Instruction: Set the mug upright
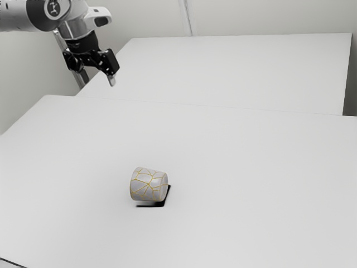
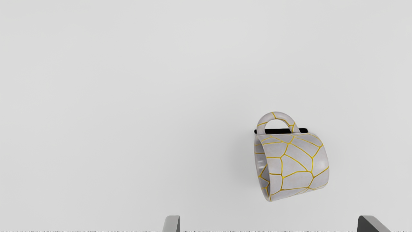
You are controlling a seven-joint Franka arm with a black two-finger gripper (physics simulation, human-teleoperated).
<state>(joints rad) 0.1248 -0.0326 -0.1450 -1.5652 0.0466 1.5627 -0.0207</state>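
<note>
The gripper hangs high over the table's far edge in the exterior view's upper left, well away from the mug. A pale grey mug with gold crack lines lies on its side on the white table. In the wrist view the mug shows its open rim on one side and its handle out to another, near a black strip-like shadow. The gripper is open there, its two fingertips wide apart with nothing between them.
The white table stretches around the mug. Behind it stands another white surface, with pale walls beyond. A dark line crosses the exterior view's lower left corner.
</note>
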